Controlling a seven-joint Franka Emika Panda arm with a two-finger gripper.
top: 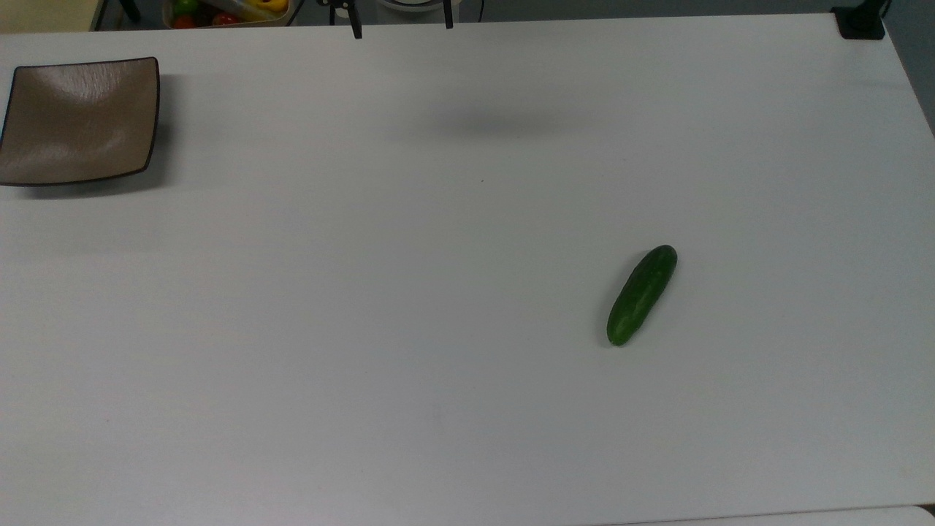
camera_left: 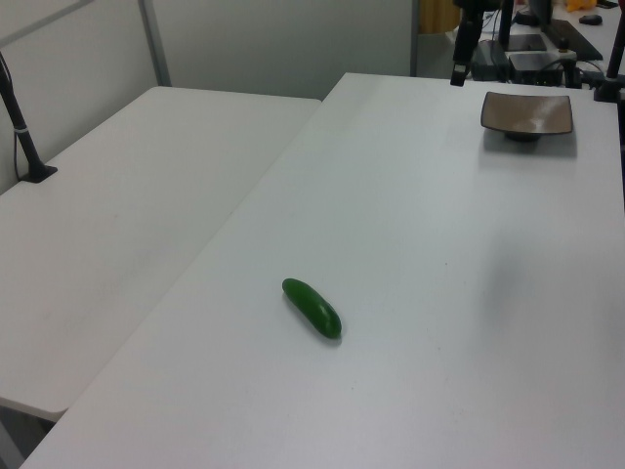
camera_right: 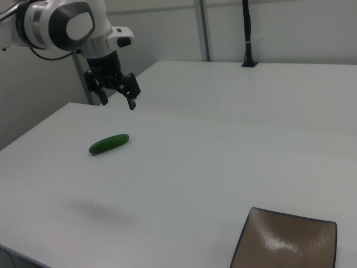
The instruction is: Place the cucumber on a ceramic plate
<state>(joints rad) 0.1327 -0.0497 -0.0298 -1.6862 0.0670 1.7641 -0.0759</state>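
The dark-green cucumber [top: 642, 295] [camera_left: 312, 309] [camera_right: 109, 144] lies alone on the white table, towards the top view's right. The square taupe-brown plate [top: 79, 120] [camera_left: 526, 112] [camera_right: 290, 243] sits bare at the top view's far left edge, far from the cucumber. My gripper [camera_right: 118, 103] hangs high in the air with its fingers spread wide and nothing between them, above and in front of the cucumber in the right view. Its two dark fingertips [top: 356, 31] poke in at the top view's upper edge. It touches neither the cucumber nor the plate.
A bin of coloured vegetables [top: 226, 11] stands beyond the table's far edge. A black clamp [top: 860, 22] sits on the top view's upper right corner. A second white table [camera_left: 146, 195] with a black post [camera_left: 24, 127] adjoins this one.
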